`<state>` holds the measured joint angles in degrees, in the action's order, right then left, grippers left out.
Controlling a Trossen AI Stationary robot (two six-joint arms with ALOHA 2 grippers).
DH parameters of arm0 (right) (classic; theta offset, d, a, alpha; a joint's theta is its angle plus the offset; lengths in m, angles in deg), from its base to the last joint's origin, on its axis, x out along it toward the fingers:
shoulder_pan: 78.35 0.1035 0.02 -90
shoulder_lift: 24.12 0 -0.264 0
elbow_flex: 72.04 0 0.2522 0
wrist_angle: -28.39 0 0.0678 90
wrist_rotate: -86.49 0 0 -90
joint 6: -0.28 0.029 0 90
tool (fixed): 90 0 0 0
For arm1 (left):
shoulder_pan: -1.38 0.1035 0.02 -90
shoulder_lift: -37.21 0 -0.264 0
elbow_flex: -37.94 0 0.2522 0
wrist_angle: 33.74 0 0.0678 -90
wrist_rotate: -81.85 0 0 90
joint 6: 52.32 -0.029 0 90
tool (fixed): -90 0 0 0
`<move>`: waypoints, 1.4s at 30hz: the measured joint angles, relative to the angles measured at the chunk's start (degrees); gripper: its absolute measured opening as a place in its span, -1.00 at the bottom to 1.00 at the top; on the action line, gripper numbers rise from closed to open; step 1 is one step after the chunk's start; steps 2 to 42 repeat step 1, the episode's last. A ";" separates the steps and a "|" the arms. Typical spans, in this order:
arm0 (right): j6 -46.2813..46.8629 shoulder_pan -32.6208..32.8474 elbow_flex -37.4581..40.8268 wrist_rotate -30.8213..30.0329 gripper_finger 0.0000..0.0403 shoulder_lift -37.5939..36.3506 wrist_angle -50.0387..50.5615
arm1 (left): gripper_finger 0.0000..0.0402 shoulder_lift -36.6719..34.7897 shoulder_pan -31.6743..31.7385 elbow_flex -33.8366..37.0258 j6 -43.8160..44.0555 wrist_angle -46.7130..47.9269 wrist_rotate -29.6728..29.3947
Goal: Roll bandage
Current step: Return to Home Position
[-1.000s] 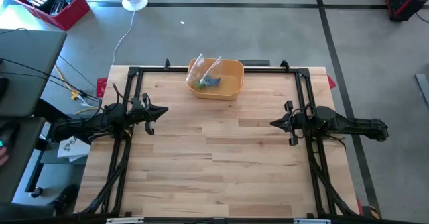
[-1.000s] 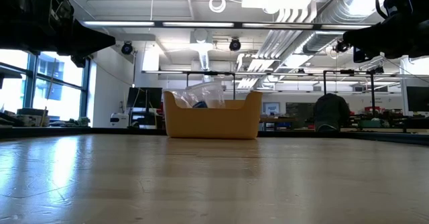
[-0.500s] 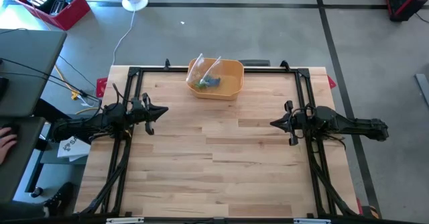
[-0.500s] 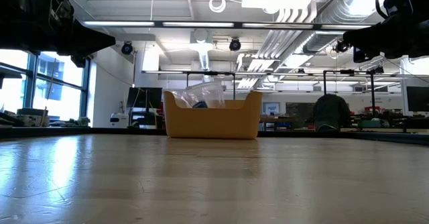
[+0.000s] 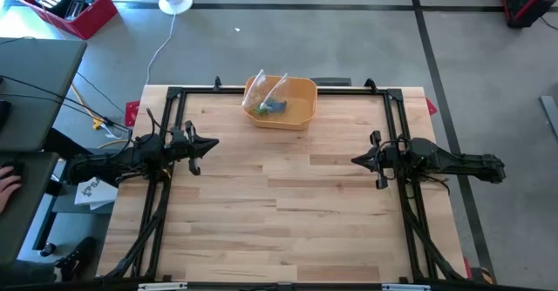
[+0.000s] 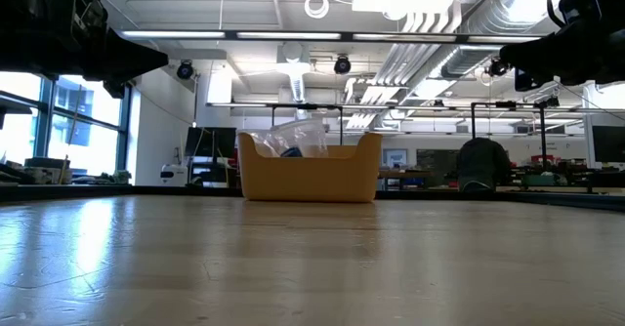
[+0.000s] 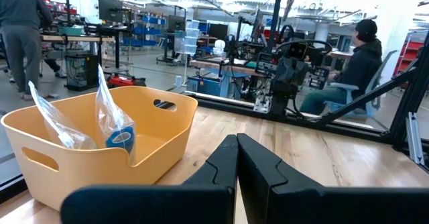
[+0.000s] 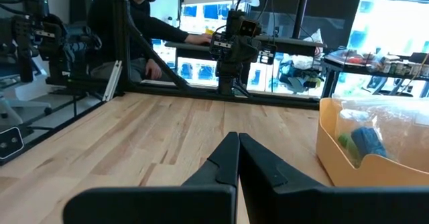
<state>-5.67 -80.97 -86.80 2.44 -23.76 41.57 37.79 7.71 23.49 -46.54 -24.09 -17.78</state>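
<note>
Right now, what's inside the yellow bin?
A transparent zip bag sits in the yellow bin, holding a blue bandage roll with something green beside it. The bin floor under the bag is covered. Left gripper and right gripper wait shut, away from it.

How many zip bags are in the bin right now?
2: both stand in the yellow bin, a bag next to a second bag holding the blue roll. Others could lie hidden behind the bin's wall.

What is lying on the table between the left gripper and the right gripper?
Nothing: the high view shows only bare table between the left gripper and the right gripper. The yellow bin stands beyond that stretch.
</note>
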 joint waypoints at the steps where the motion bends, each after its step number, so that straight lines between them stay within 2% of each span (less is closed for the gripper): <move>1: -0.07 -0.01 0.00 0.00 -1.00 0.00 0.01 | -0.98 0.00 0.00 0.00 0.00 -0.01 -0.01; 42: -0.07 -0.01 0.00 0.00 -1.00 0.00 0.01 | -0.98 0.00 0.00 0.00 0.00 -0.01 -0.01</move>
